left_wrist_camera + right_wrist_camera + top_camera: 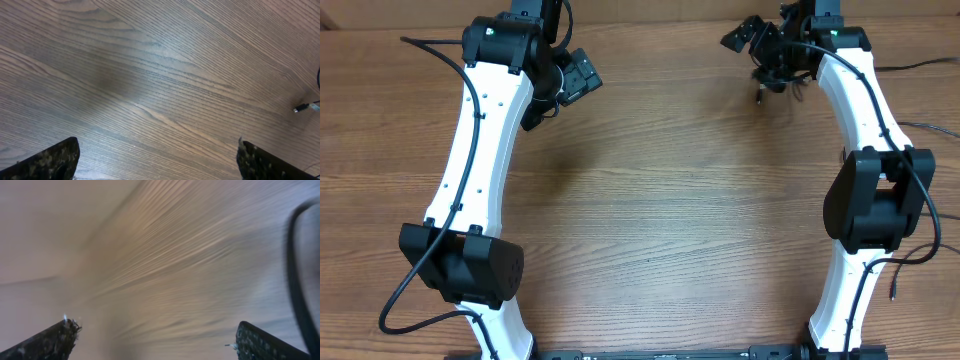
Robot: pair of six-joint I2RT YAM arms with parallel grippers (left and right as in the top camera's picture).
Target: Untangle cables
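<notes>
Left gripper [157, 142], right gripper [156, 324] both wide; one cable plug [301, 107].

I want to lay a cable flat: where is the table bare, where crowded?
The middle of the brown wooden table, between the white left arm and white right arm, is bare. Crowded: the far edge near the right arm's tip, where thin black cables bunch.
</notes>
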